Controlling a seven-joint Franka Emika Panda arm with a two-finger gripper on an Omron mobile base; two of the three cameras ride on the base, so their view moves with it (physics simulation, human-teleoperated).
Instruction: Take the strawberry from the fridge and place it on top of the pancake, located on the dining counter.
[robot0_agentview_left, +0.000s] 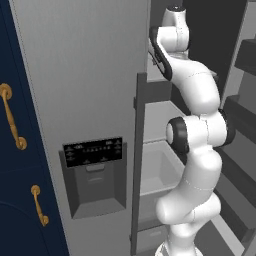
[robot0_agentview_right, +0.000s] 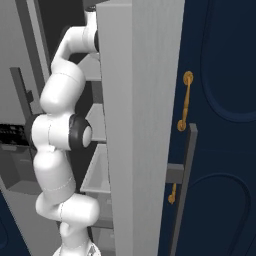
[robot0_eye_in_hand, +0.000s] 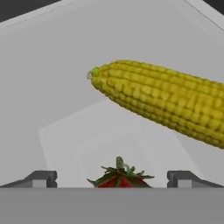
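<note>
In the hand view the strawberry lies on a pale fridge shelf, its green leafy top and a strip of red showing at the bottom. My gripper is open, one fingertip on each side of the fruit, neither visibly touching it. The fridge stands with its right door swung open, and my arm reaches up into the upper compartment. The pancake and the dining counter are out of view.
A yellow corn cob lies just beyond the strawberry on the same shelf, running off to the right. Lower down are a pale drawer bin and door shelves. Navy cabinets with brass handles flank the fridge.
</note>
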